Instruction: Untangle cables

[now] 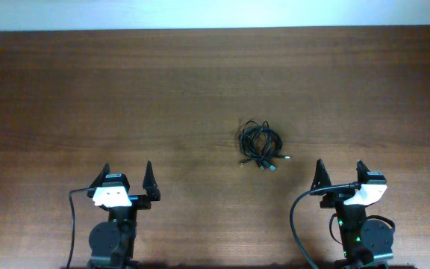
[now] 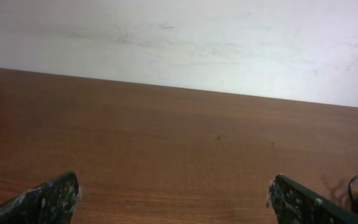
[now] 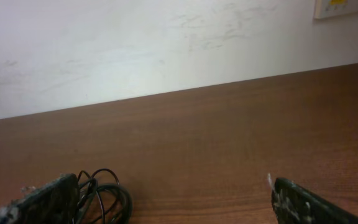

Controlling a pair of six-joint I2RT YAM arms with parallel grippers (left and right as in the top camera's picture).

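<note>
I see the cables (image 1: pixel 260 147) knotted on the desk (image 1: pixel 200 90), nearer my right tool (image 1: pixel 340 164), strands too small to trace (wrist views cut them off); it and the left tool (image 1: pixel 127 167) gape wide, empty.

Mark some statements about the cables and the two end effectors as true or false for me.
1. The cables lie in one tangled bundle on the table. True.
2. The left end effector is open and holds nothing. True.
3. The right end effector is shut on the cables. False: it is open and apart from them.
4. The cables lie nearer the left end effector than the right. False: they are nearer the right end effector.
5. In the right wrist view the cables show at the lower left. True.
</note>
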